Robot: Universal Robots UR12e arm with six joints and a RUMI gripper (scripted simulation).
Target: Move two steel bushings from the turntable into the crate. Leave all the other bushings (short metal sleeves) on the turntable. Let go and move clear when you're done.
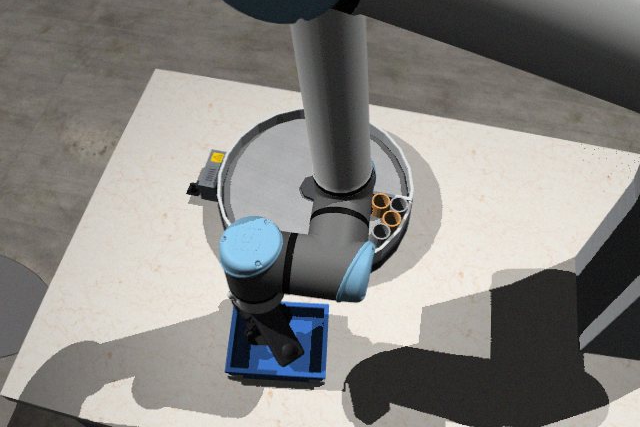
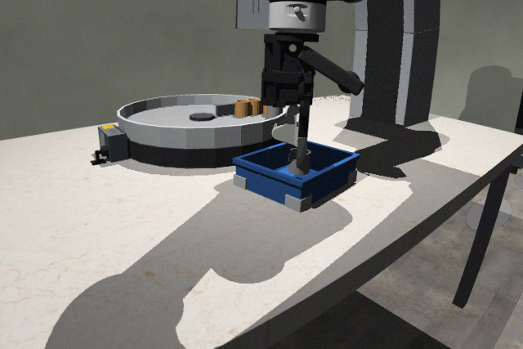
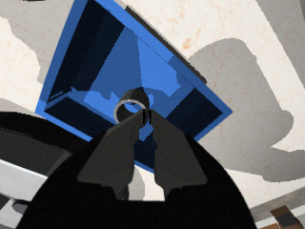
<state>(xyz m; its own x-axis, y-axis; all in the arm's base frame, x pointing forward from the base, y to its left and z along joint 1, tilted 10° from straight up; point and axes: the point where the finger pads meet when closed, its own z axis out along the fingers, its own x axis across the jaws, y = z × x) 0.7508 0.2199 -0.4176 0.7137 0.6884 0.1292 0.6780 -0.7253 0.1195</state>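
the gripper (image 3: 145, 115) hangs inside the blue crate (image 2: 270, 183), its two fingers pinched tight on the thin wall of a steel bushing (image 3: 130, 107) — the ring is gripped by its rim, upright, down between the crate walls but whether it touches the crate floor i cannot tell. behind the crate, on the turntable (image 1: 242, 174), four sleeves sit clustered at the rim nearest the crate's far side — two orange bushings (image 1: 381, 201) and two grey bushings (image 1: 399, 203).
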